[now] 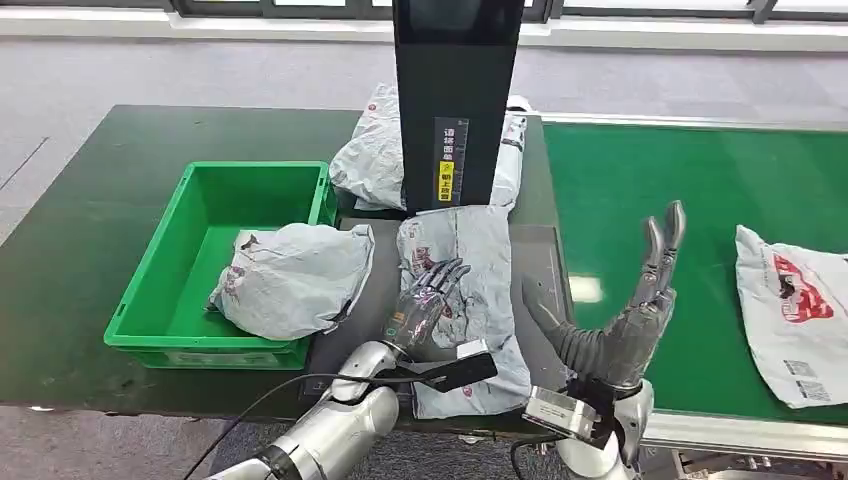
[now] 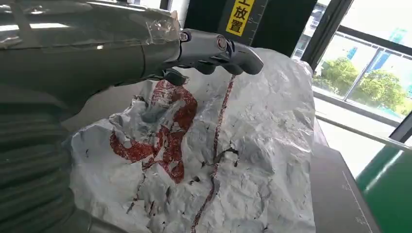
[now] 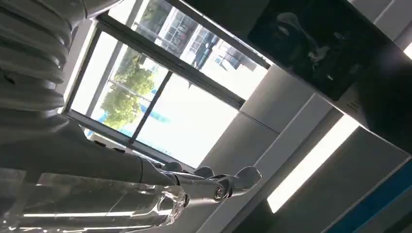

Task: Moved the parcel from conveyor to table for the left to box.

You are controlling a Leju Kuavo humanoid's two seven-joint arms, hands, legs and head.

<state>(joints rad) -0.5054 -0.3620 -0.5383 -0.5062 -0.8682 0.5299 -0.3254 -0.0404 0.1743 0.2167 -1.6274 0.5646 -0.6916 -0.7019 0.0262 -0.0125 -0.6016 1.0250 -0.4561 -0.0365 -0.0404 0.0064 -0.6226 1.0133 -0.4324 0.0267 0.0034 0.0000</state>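
A grey parcel [image 1: 470, 300] is seen lying flat on the dark table [image 1: 90, 200], directly in front of the black upright scanner column [image 1: 455, 100], which serves as the landmark here. The left hand [image 1: 428, 300] is laid on top of this parcel with its fingers extended and slightly spread; nothing is gripped. To the left of the column a green box [image 1: 200, 190] is placed, with a crumpled grey bag [image 1: 295, 278] draped over its near right corner. Behind the column another grey bag [image 1: 375, 155] is partly hidden. To the right of the column the green conveyor [image 1: 690, 190] is found, with a white bag with red print [image 1: 795, 310] on it. The right hand [image 1: 630, 310] is raised above the conveyor's near edge, palm open, fingers straight and apart from the thumb, holding nothing.

In the left wrist view the parcel's [image 2: 233, 160] wrinkled surface and red markings are shown close up beneath the left hand's fingers [image 2: 218, 51]. In the right wrist view the right hand's fingers [image 3: 218, 182] are seen against windows and ceiling.
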